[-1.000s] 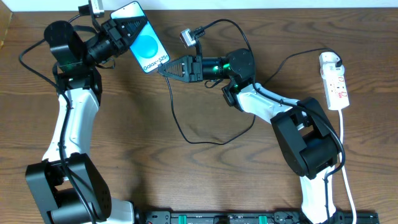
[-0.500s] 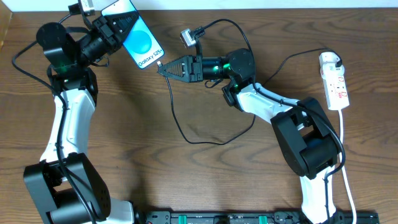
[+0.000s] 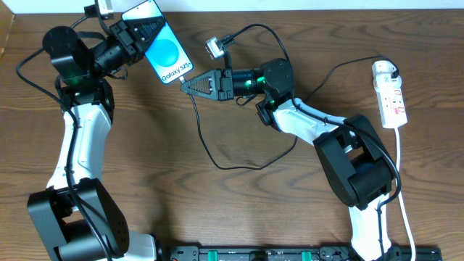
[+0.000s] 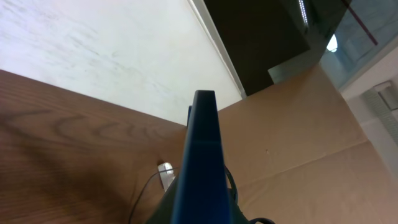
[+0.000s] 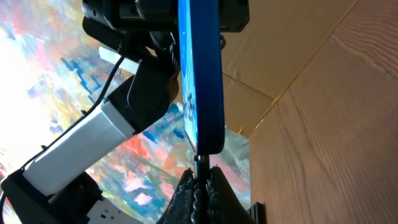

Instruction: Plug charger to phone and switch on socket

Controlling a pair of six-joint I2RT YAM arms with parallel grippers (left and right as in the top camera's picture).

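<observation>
The charger's (image 3: 217,162) thin black cable loops slack over the bare middle of the table (image 3: 159,188). Beyond it the right gripper (image 3: 185,83) pinches the plug tip (image 5: 200,159), which meets the bottom edge of the phone (image 3: 167,51). The phone's bright blue screen reads "Galaxy S25". It sits tilted near the table's far edge, clamped by the left gripper (image 3: 147,32). The white socket (image 3: 390,94) lies well apart, by the right edge.

Phone (image 4: 202,155) bottom past the left wrist view's edge; socket (image 3: 391,98) switches too small.
</observation>
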